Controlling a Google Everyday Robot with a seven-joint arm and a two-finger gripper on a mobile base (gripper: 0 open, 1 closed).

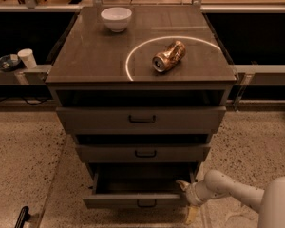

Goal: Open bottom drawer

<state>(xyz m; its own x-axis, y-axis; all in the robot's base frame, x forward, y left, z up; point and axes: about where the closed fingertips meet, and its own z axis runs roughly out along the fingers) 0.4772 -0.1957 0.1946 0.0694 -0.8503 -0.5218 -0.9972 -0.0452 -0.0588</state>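
Observation:
The bottom drawer [133,201] of the grey-brown cabinet stands pulled out, its dark box open to view and its small dark handle [146,204] at the front centre. My gripper [187,198] on the white arm [232,191] comes in from the lower right and sits at the drawer's right front corner. One pale finger [183,185] points up by the drawer's edge, another hangs below near the floor.
The top drawer [141,119] and middle drawer [142,153] are above. On the cabinet top lie a crushed gold can [169,56] and a white bowl [116,18]. A white cup [26,58] stands on a side shelf at left. Speckled floor surrounds the cabinet.

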